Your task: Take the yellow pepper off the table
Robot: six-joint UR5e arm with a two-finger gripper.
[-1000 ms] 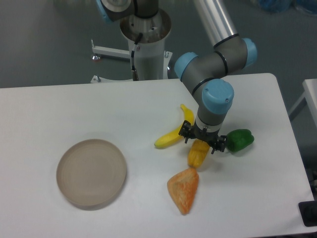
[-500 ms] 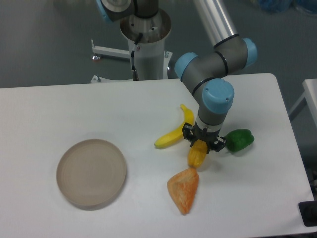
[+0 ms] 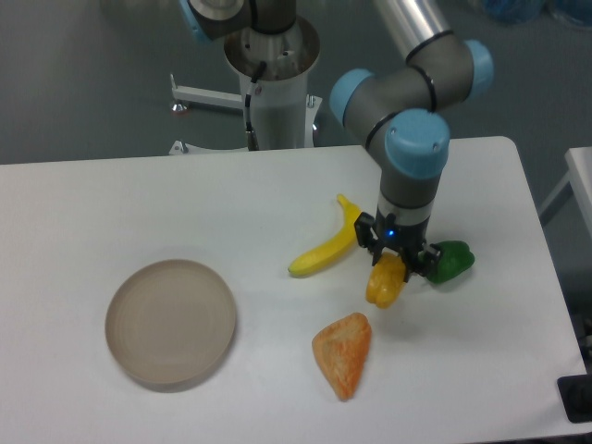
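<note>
You had the small yellow-orange blocky pepper (image 3: 386, 283) pinched in the end effector (image 3: 394, 264), well clear of the white counter (image 3: 185, 199), between the curved yellow banana (image 3: 326, 247) and the green pepper (image 3: 451, 260). Pickup looked nearly complete; only more lift remained.

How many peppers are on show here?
2: the yellow pepper held in the gripper jaws, and a green pepper on the table just to the right of it. None looks hidden.
</note>
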